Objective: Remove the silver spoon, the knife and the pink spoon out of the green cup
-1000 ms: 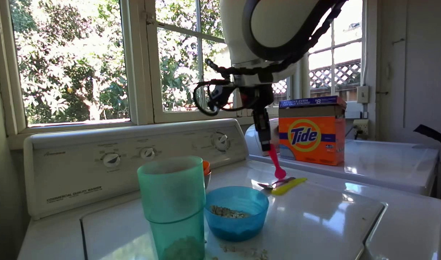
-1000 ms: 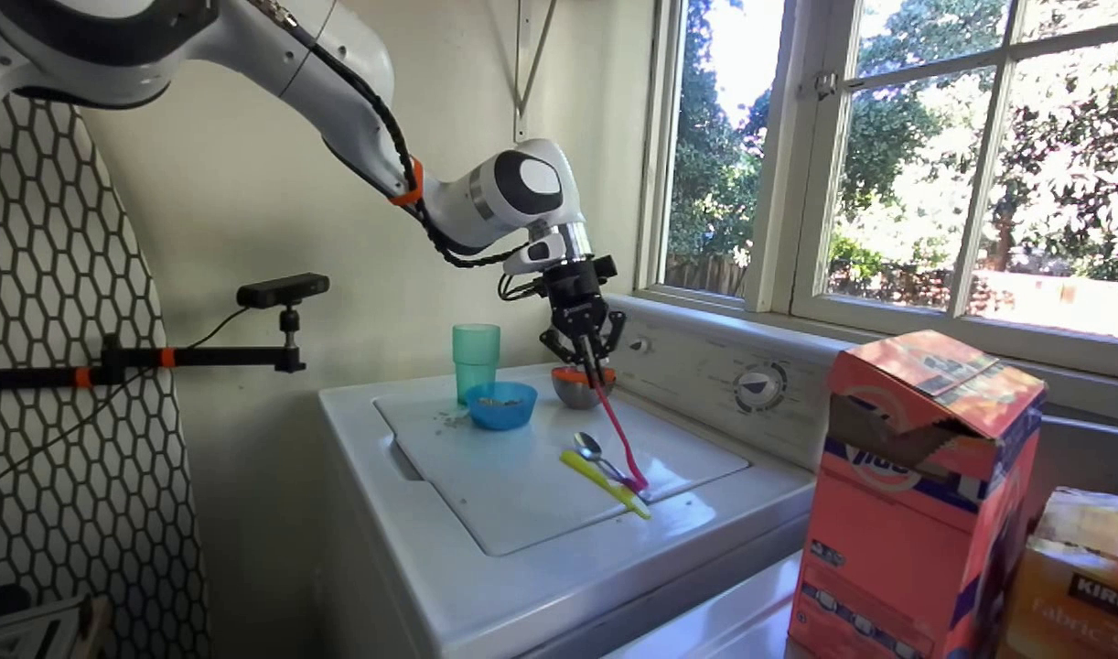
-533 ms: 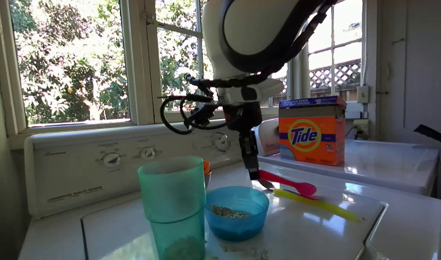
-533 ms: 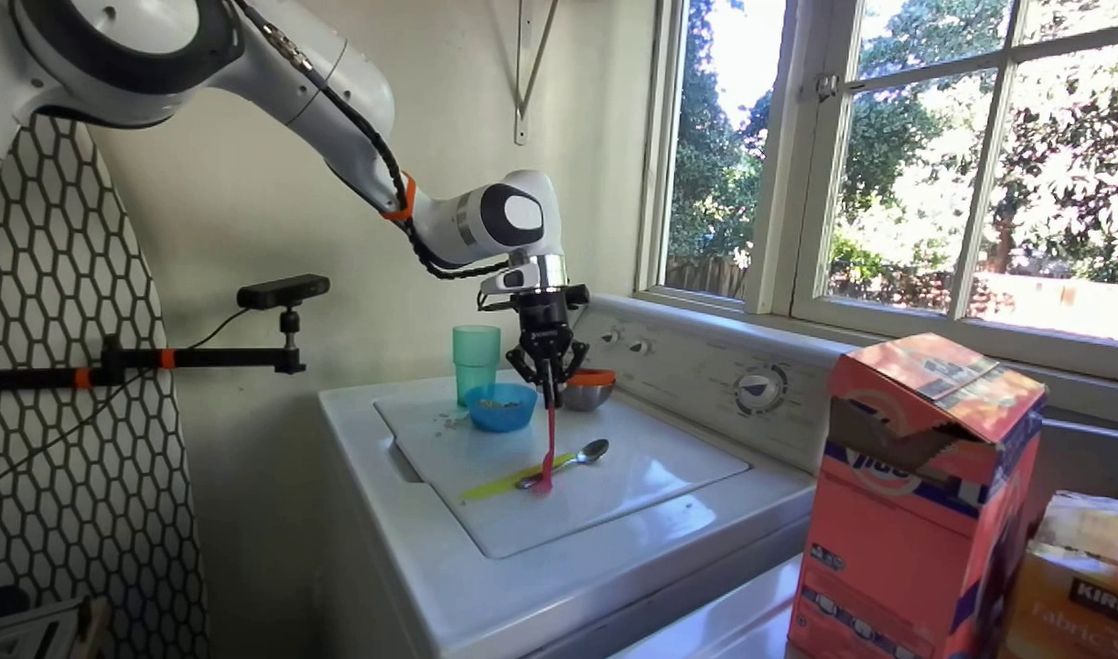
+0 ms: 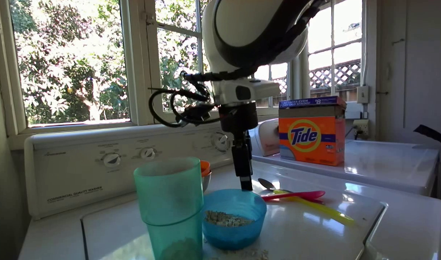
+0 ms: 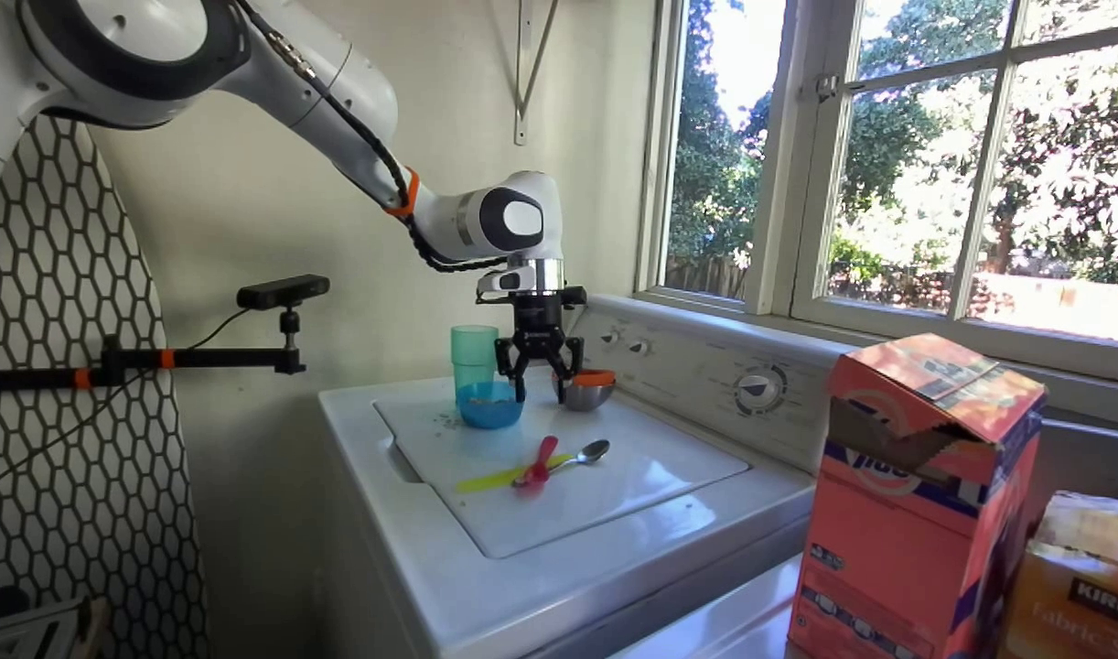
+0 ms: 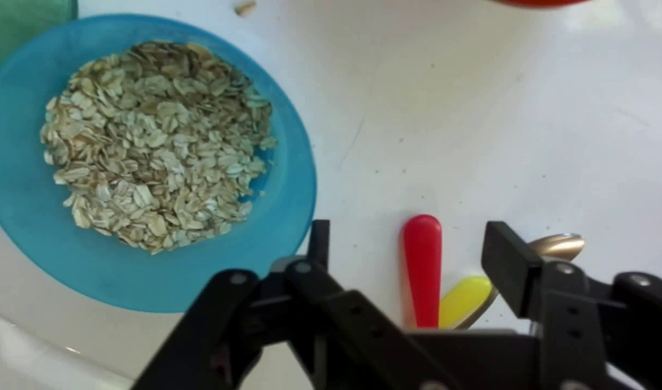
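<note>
Washer lid [image 6: 655, 448]: pink spoon [image 6: 541, 462], just released, joins knife [image 6: 490, 480], silver spoon [image 6: 592, 452]. Gripper [image 6: 541, 397] stands wide, empty; removal seems complete.

Beneath the claw [image 6: 541, 399], a white washer [image 6: 568, 572] is catching patches of light [image 6: 692, 518]. In an exterior view, its dial panel [image 5: 130, 168] is rising behind the claw, pale-framed windows [image 5: 135, 83] showing sunlit trees [image 5: 69, 72] farther back; in an exterior view, a cream wall [image 6: 413, 320] is standing behind the claw, a metal bracket [image 6: 521, 91] hanging higher up.
</note>
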Controlling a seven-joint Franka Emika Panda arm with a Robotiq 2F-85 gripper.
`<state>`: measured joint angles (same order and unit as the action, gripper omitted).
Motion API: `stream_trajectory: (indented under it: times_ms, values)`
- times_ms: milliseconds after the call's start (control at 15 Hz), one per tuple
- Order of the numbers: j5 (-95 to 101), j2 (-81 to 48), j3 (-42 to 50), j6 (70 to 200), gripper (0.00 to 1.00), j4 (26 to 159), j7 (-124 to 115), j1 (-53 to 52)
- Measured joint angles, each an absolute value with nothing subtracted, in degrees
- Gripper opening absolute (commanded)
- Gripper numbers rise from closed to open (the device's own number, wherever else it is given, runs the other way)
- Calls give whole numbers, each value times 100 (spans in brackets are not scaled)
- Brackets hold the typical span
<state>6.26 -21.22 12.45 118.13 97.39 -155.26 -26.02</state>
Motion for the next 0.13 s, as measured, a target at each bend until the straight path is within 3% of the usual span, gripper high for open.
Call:
stream_trajectory:
  times_ms: [67,133]
  values:
    - [623,-2046,1019,11812,86,9717,-15485,-2412]
    - [659,-1984,847,11808,95,9705,-15482,-2264]
